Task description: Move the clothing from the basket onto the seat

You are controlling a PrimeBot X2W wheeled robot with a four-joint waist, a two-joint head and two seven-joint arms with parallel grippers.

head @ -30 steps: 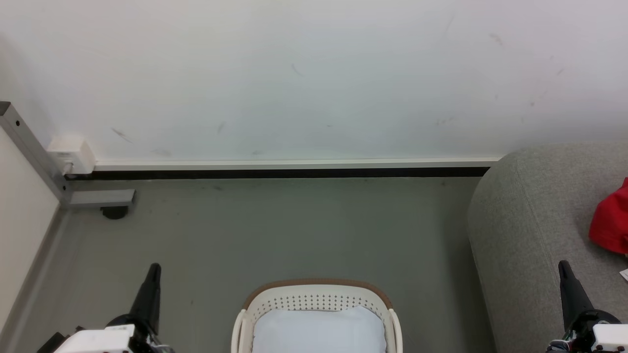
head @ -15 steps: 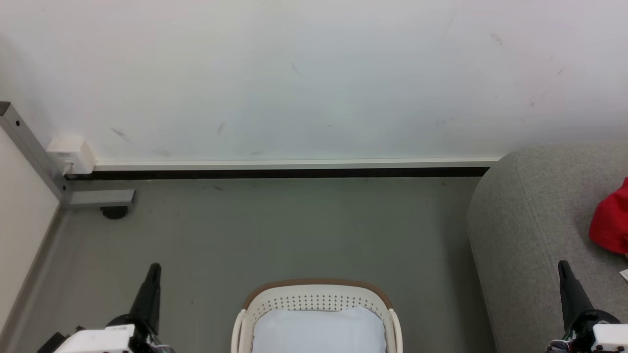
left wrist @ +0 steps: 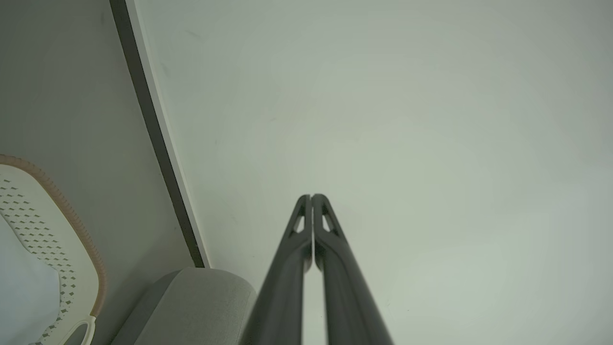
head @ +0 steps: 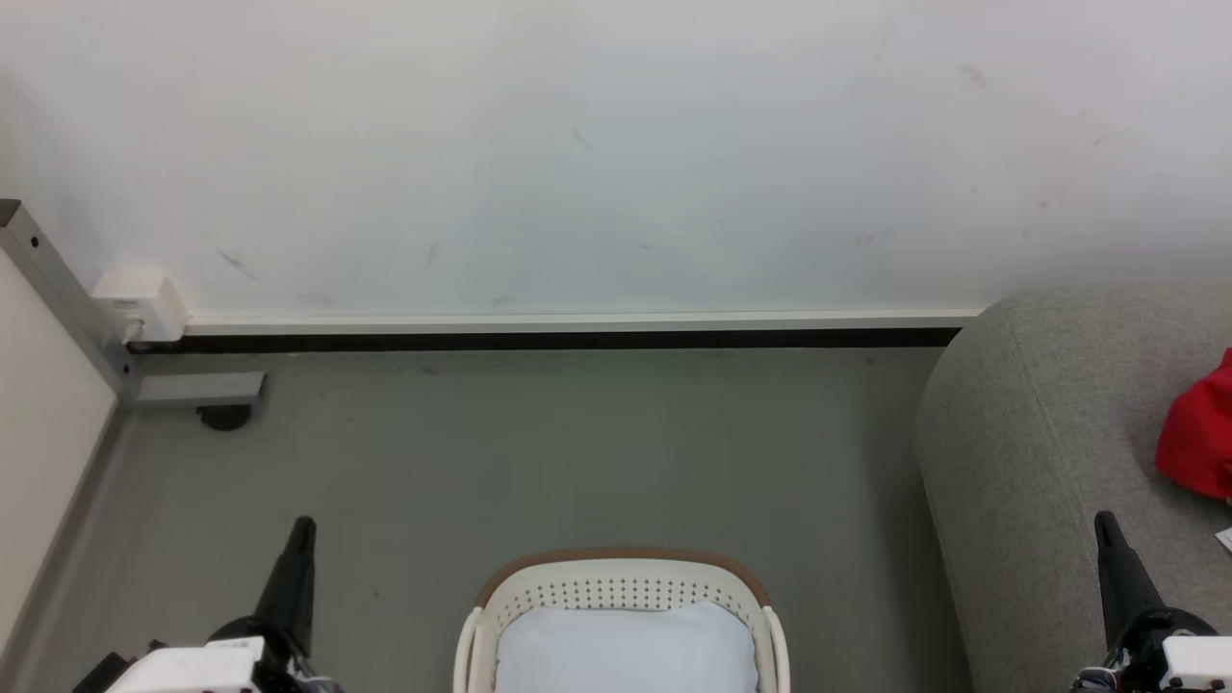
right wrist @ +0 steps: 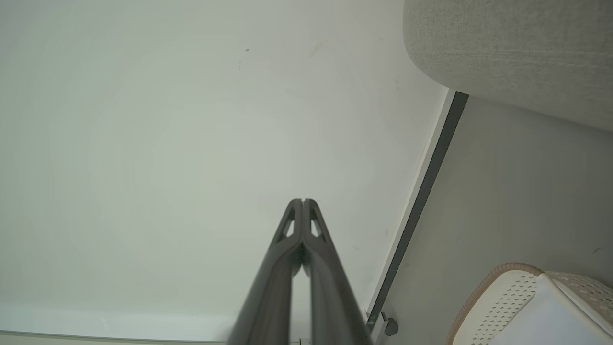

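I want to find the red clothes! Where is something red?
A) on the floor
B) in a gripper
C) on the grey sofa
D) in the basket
C: the red clothing lies on the grey sofa at the head view's right edge, while the basket holds something pale.

The basket (head: 621,589) is cream-white with rows of small round holes and a brown rim. The cloth (head: 626,654) inside it is pale bluish-white. The seat (head: 1039,433) is grey woven fabric. The clothing (head: 1198,438) is bright red. The floor (head: 577,452) is grey-green.
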